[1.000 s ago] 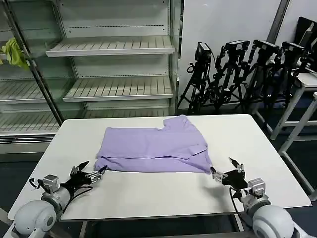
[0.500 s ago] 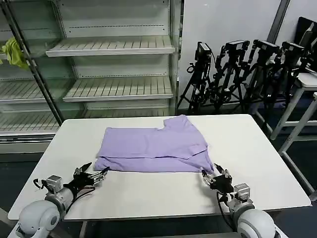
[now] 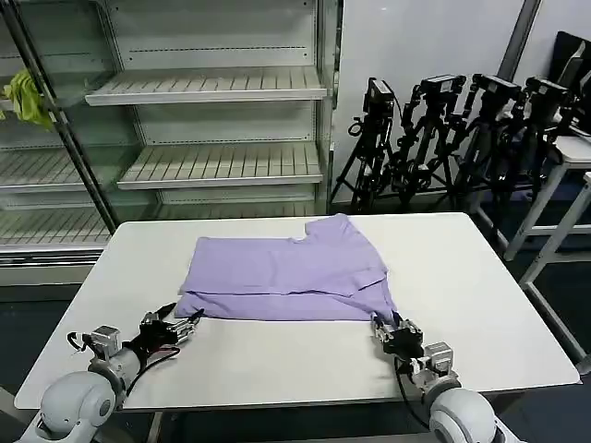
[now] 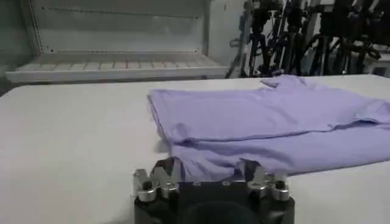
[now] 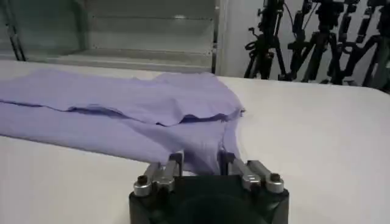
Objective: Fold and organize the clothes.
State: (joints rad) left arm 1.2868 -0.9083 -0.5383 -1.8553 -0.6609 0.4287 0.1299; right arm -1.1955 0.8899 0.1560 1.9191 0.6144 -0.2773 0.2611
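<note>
White and smooth, the table [image 3: 480, 277] carries a soft lavender T-shirt [image 3: 286, 277], folded into a rough rectangle with a sleeve flap at its 1 o'clock corner, lying in the middle. Behind stand bare slatted shelves [image 3: 212, 85] and a row of black tripods [image 3: 443, 138]; a yellow-green cloth [image 3: 26, 100] hangs at 10 o'clock.

At the shirt's 7 o'clock corner, the left gripper [image 3: 189, 320] reaches low along the table, its fingers narrowly parted around the hem, as its wrist view [image 4: 207, 167] shows. The right gripper [image 3: 383, 328] lies flat at the 5 o'clock corner; its wrist view [image 5: 201, 159] shows the fingers closed on the cloth's corner.
</note>
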